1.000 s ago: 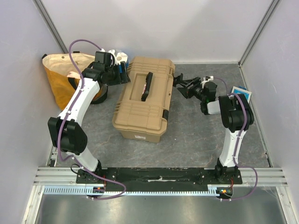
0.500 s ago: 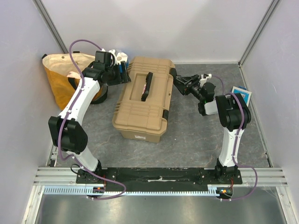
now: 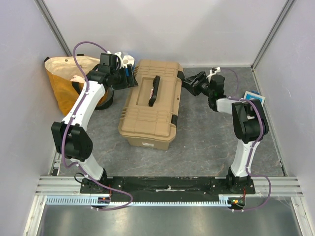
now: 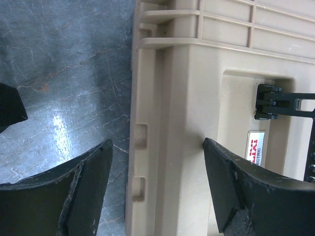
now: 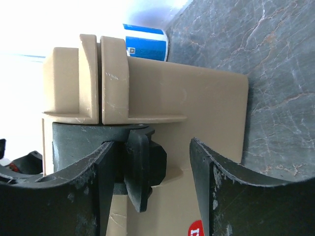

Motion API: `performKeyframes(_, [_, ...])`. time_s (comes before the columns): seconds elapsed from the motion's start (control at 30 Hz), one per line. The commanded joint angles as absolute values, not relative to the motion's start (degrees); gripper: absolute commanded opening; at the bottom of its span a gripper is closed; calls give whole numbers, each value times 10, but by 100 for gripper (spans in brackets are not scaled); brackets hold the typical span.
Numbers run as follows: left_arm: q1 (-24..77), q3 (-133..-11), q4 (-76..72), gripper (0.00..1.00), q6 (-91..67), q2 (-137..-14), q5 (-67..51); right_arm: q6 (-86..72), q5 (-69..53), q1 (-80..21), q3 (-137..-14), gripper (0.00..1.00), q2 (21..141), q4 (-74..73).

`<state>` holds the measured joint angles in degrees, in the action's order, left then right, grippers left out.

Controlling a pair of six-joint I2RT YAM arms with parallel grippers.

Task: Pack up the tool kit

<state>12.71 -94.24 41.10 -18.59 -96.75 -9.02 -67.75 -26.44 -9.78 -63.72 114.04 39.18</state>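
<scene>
The toolbox point(image 3: 152, 105) sits in the middle of the table point(image 3: 197, 142). Its near end points at the arm bases. The lid is down, and the black handle point(image 3: 155, 91) lies flat on top. No hammers, screwdrivers or cutters lie out on the table, so I think the tools are already inside. What looks left to do is to snap the latches and make sure the lid is tight.

Farther back, the right gripper point(image 3: 189, 84) is at the far right side of the box. In the right wrist view its fingers point(image 5: 221, 196) are spread, with a black latch point(image 5: 142, 167) between them. One finger looks close to the latch or touching it, but nothing is pinched.

The left gripper point(image 3: 129, 78) is at the far left corner of the box. Its fingers point(image 4: 88, 187) are spread wide too, one over the table and one over the lid. They hold nothing.

Farthest back on the left is a yellow bag point(image 3: 61, 81). A blue-white packet point(image 3: 254, 98) lies far right.

Some things are hard to see. The box is shut, so nothing inside shows. I cannot tell if the far latch is snapped down or loose. The left side of the box is hidden from above. A blue-white thing point(image 5: 145, 42) peeks from behind the box in the right wrist view, and I cannot tell what it is.
</scene>
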Motion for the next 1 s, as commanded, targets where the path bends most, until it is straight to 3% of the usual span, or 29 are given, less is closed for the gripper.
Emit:
performKeyframes(0.0, [126,-957,426,80,-188,-976,-95,-558,-231,-127,-692,65,1121,224])
performKeyframes(0.17, [126,-955,426,80,-186,-976,-96,-517,-205,-135,-700,65,1122,166])
performKeyframes(0.97, [125,-951,432,80,-185,-986,-109,-521,-181,-134,-585,55,1107,149])
